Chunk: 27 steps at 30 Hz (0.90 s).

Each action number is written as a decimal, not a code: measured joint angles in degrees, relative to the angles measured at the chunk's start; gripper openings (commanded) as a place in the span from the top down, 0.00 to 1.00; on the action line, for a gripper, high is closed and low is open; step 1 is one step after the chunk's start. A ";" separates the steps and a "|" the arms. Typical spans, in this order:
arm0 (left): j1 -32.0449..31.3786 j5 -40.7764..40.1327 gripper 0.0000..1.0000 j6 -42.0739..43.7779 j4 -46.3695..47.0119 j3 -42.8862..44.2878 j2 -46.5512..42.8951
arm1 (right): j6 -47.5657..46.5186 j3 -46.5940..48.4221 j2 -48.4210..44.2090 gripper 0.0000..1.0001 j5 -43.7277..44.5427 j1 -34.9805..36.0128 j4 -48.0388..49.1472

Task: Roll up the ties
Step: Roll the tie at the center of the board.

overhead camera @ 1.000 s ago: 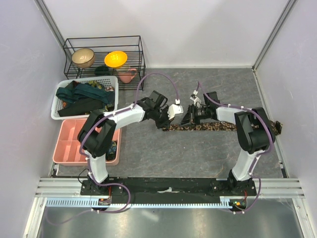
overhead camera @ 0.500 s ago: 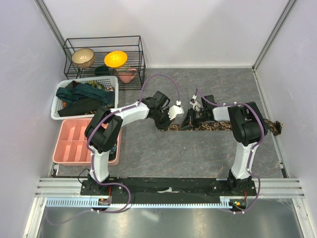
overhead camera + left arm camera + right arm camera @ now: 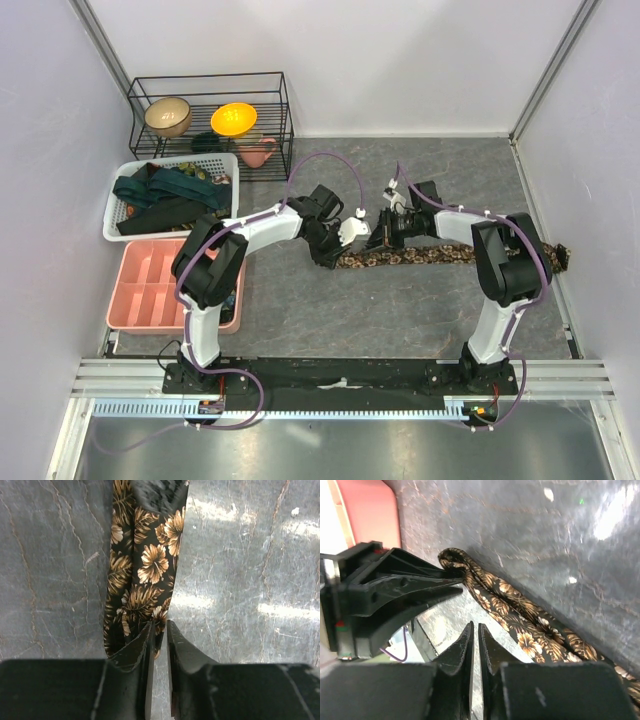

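Note:
A brown-and-tan leaf-patterned tie [image 3: 425, 256] lies as a long strip across the middle of the table, its far end near the right wall. My left gripper [image 3: 336, 254] sits at the tie's left end. In the left wrist view the tie [image 3: 150, 565] runs up from under the left finger, and the gripper [image 3: 160, 626] stands open by only a narrow slit, with table showing through it. My right gripper [image 3: 381, 240] is just right of it. In the right wrist view it [image 3: 475, 626] is shut and empty beside the tie [image 3: 520, 625], facing the left fingers [image 3: 420, 587].
A white mesh basket [image 3: 228, 160] at the left holds dark ties [image 3: 165, 195]. A pink compartment tray [image 3: 150, 285] lies in front of it. A black wire rack [image 3: 210, 85] with bowls stands at the back left. Walls close in on both sides.
Both grippers stay at the tie's left end. The right gripper has hardly moved. The left jaws have parted a little.

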 measured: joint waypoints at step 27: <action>-0.11 -1.44 0.09 15.04 3.15 6.43 2.32 | -6.71 3.17 3.19 0.85 1.03 -1.11 -6.49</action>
